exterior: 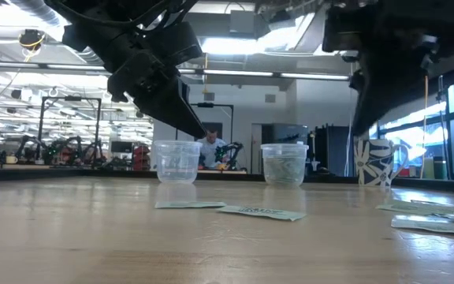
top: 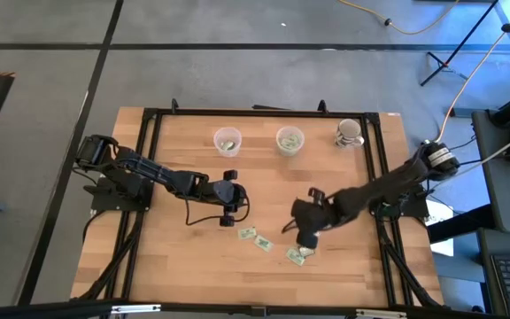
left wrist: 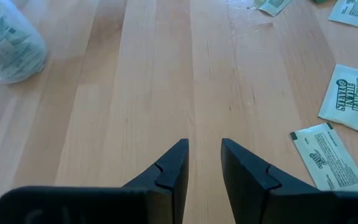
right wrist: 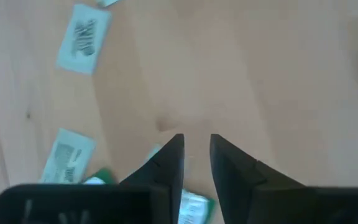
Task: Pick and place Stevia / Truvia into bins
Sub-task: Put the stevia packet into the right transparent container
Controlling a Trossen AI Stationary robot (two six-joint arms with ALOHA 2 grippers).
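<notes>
Several pale green and white sachets lie flat on the wooden table toward its near edge [top: 264, 244], [exterior: 262, 212]. Two clear cups stand toward the far edge, each with sachets inside: the left cup [top: 227, 140], [exterior: 177, 162] and the right cup [top: 289, 140], [exterior: 284, 164]. My left gripper [top: 228, 190], [left wrist: 204, 146] hovers open over bare wood, with two sachets [left wrist: 347, 96] off to one side. My right gripper [top: 306, 235], [right wrist: 196, 143] hangs open just above a small cluster of sachets [right wrist: 194, 205], [top: 297, 255]. Neither gripper holds anything.
A white patterned mug [top: 349, 133], [exterior: 374, 162] stands at the far right, beside the right cup. A black frame [top: 149, 159] runs round the table top. Bare wood lies between the cups and the sachets.
</notes>
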